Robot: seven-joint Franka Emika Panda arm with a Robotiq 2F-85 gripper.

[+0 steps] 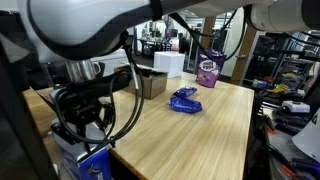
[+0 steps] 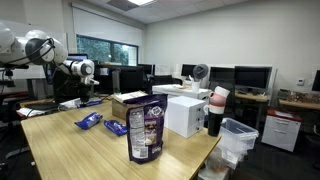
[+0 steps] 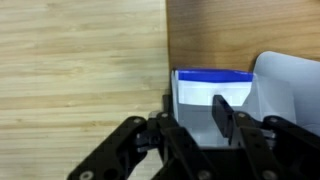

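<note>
Down at the table edge, the jaws straddle the blue-and-white box, grip uncertain.

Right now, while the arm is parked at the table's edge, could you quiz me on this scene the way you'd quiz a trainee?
1. True or false: the purple snack bag stands upright on the wooden table.
2. In the wrist view, what shows just in front of the hand? A) a blue-and-white packet B) a red mug C) a banana
3. In an exterior view, what colour is the flat packet lying mid-table?

Key: 1 true; 2 A; 3 blue.
</note>
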